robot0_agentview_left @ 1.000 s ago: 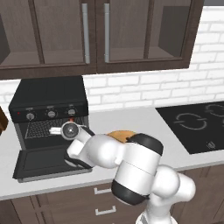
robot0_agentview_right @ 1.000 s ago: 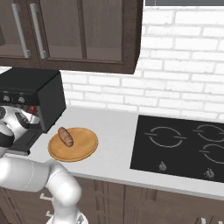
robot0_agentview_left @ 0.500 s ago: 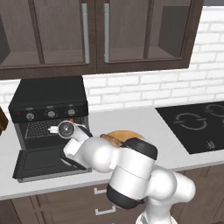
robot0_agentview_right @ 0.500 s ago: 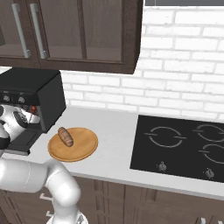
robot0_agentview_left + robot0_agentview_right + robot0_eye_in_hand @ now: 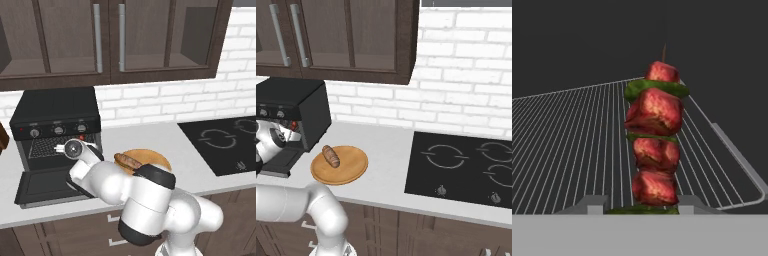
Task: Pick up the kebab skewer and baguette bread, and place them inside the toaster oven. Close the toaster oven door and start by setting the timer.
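One kebab skewer (image 5: 654, 142) in the pincer (image 5: 642, 204), one baguette bread (image 5: 332, 156) on one plate (image 5: 351, 170).

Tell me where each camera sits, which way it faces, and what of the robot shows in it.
Left base view: behind the arm on its left, facing forward and down at the oven with its door down; the white arm fills the foreground.
Right base view: behind on its right, facing the plate, baguette and cooktop; the arm rises at lower left.
Hand view: on the hand, looking along the gripper over the rack; the fingertips clamp the skewer.
Both base views share oven, plate and baguette.
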